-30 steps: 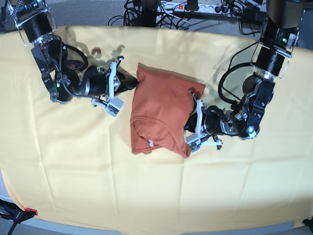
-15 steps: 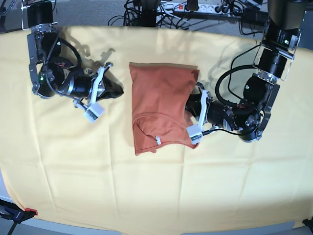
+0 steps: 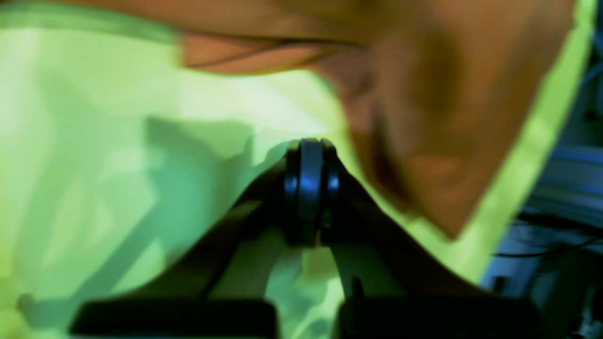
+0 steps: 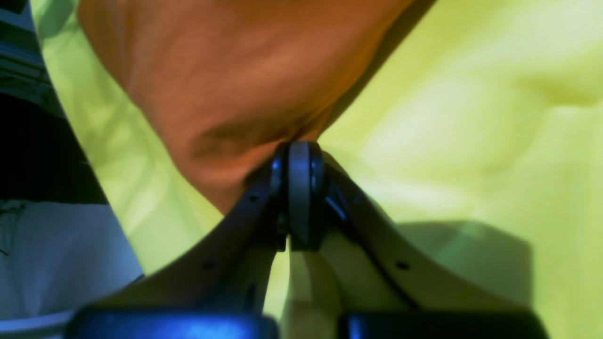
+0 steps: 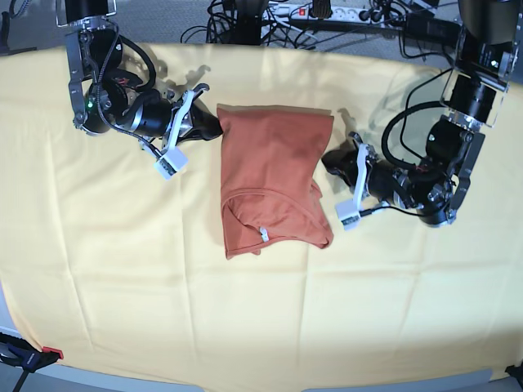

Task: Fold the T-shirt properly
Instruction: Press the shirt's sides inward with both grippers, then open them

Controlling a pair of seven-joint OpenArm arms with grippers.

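On the counter, draped in pale yellow cloth, the folded T-shirt lies at centre between my two claws.

Rust-orange, it forms a tall block with its neckline and white tag toward the near edge. My right claw is closed, its tips meeting the shirt's upper corner; the right wrist view shows fabric puckered against the tips, though whether any is pinched I cannot tell. My left claw is closed on nothing, just beside the shirt's opposite edge, raised over the cloth. No containers appear. Behind the counter run dark cables and a power strip.
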